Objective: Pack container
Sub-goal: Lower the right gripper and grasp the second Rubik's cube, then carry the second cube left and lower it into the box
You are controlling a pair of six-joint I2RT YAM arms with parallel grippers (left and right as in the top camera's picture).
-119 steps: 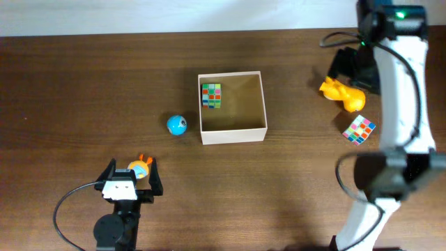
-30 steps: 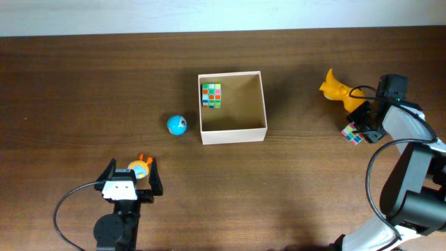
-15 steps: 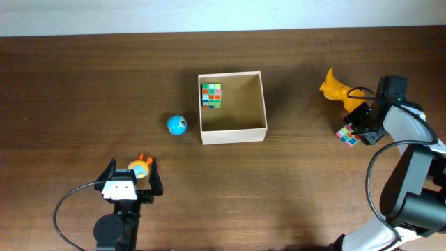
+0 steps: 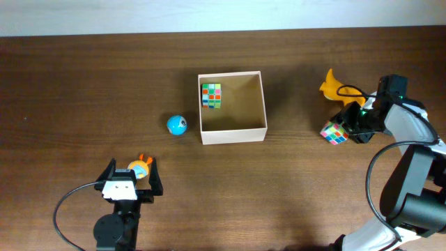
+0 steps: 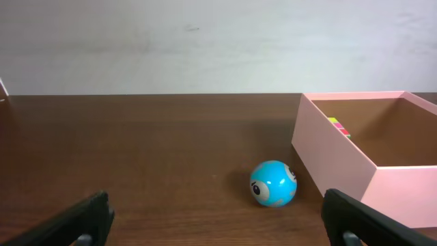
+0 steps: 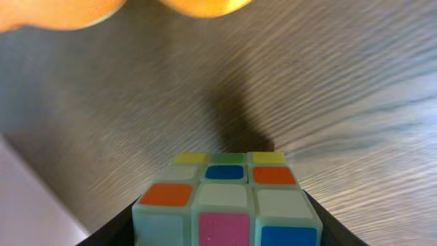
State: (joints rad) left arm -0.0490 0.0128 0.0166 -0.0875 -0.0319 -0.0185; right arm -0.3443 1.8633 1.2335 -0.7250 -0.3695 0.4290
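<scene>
The container (image 4: 233,132) is a shallow white-walled box at mid-table with one colourful puzzle cube (image 4: 211,95) in its back left corner. A second puzzle cube (image 4: 334,132) hangs to the container's right, and my right gripper (image 4: 343,128) is shut on it. The right wrist view shows that cube (image 6: 229,201) filling the space between the dark fingers (image 6: 109,231). My left gripper (image 4: 131,169) stands open near the front edge, with a small orange toy (image 4: 141,167) showing between its fingers from above. In the left wrist view the container (image 5: 334,154) stands ahead on the right.
A blue ball with eyes (image 4: 177,125) lies just left of the container, also seen from the left wrist as a blue ball (image 5: 273,183). A yellow-orange toy (image 4: 334,86) lies behind the right gripper. Dark wooden table all round.
My right gripper has only just begun to carry the puzzle cube leftwards, from beside the yellow-orange toy towards the container. The left arm has stayed still.
</scene>
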